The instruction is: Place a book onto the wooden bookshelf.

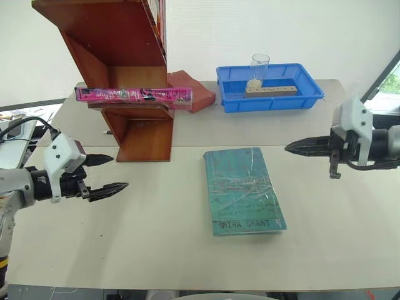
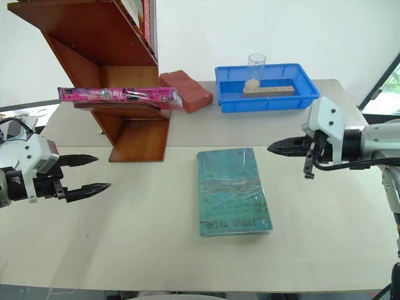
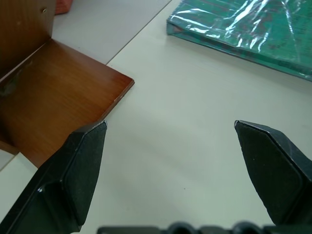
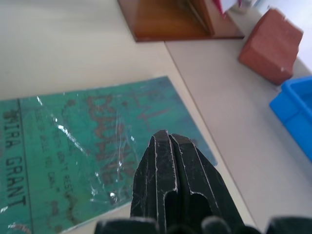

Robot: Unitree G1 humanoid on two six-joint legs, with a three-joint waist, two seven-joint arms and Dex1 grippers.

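The pink book (image 1: pixel 133 94) is lying flat on a low shelf of the wooden bookshelf (image 1: pixel 125 69), its long axis running across the shelf from side to side, so that its long lettered edge is facing the camera and both ends are overhanging the shelf's slanted side panels; the end nearer the red-brown block (image 2: pixel 185 90) is sticking out farthest. The left gripper (image 1: pixel 106 173) is hovering above the pale table (image 1: pixel 156 237) with its two black fingers spread wide apart and gripping nothing; the fingers are pointing toward the middle of the table, and the book is sitting beyond and above their tips, well apart from them. In the left wrist view the bookshelf's base panel is lying just past one fingertip (image 3: pixel 90 146), while a corner of the teal-green book (image 3: pixel 253 29) is showing ahead of the other. The right gripper (image 2: pixel 275 148) is hanging over the table with its fingers pressed together on nothing, tips pointing toward the left gripper's side; the teal-green book is lying flat just below and ahead of those tips, its long axis running toward and away from the camera, with its "MIRA GRANT" edge nearest. Behind the right gripper's fingers, a blue plastic tray (image 1: pixel 312 100) is holding a clear glass (image 1: pixel 259 69) and a wooden strip (image 1: pixel 270 91).
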